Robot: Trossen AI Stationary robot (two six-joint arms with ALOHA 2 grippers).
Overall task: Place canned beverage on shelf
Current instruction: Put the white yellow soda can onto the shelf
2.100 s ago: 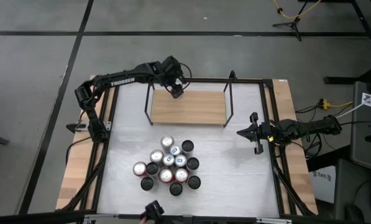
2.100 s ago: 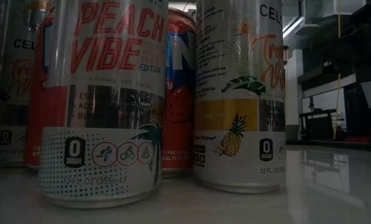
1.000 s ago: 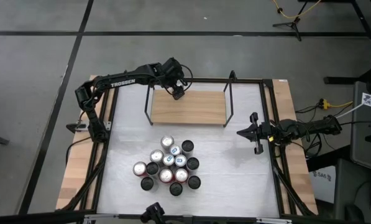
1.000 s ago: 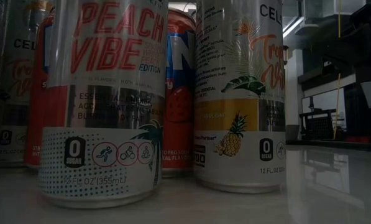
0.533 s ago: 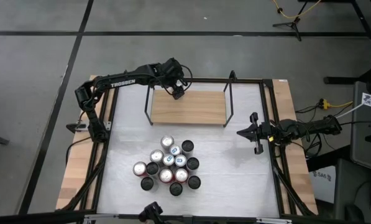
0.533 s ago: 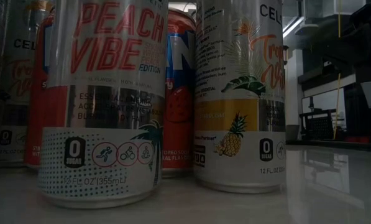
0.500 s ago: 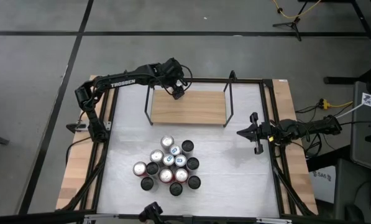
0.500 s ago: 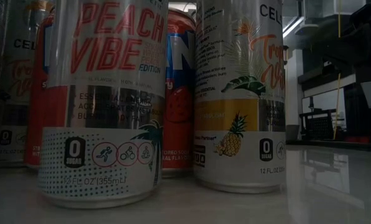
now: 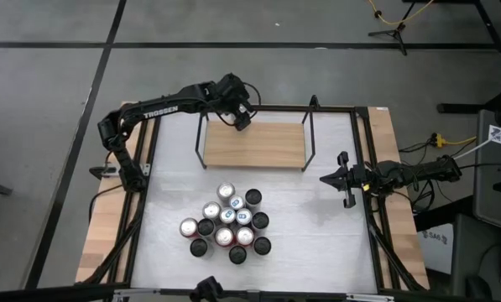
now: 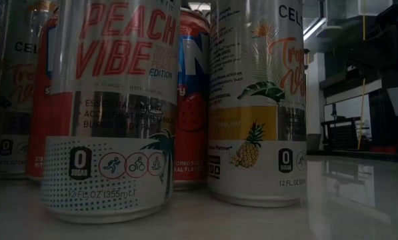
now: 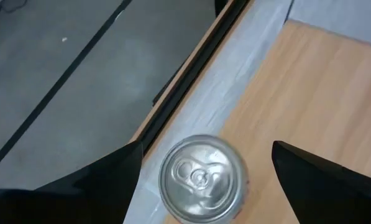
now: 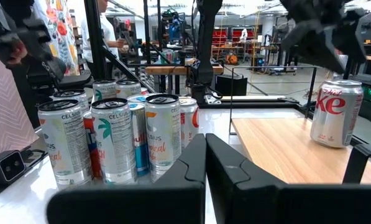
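A silver Diet Coke can [image 12: 336, 112] stands upright on its base on the light-wood shelf [image 9: 254, 144], near the board's far left corner. Its top shows in the left wrist view [image 11: 202, 177]. My left gripper [image 11: 207, 148] hovers above the can, open, with a finger on either side and clear of it. It also shows in the high view [image 9: 240, 117], where it hides the can. My right gripper [image 9: 344, 179] is shut and empty near the table's right edge, its fingers together in the right wrist view [image 12: 204, 155].
Several upright cans stand in a cluster [image 9: 227, 222] on the white tabletop in front of the shelf, close to the low camera [image 10: 112, 107]. Thin black rod uprights [image 9: 309, 134] stand at both ends of the shelf. A black frame [image 9: 149, 168] borders the table.
My left gripper has drawn back a little from the can on the shelf, upward and toward the table's far edge. The can stays standing where it was. My right arm has kept still.
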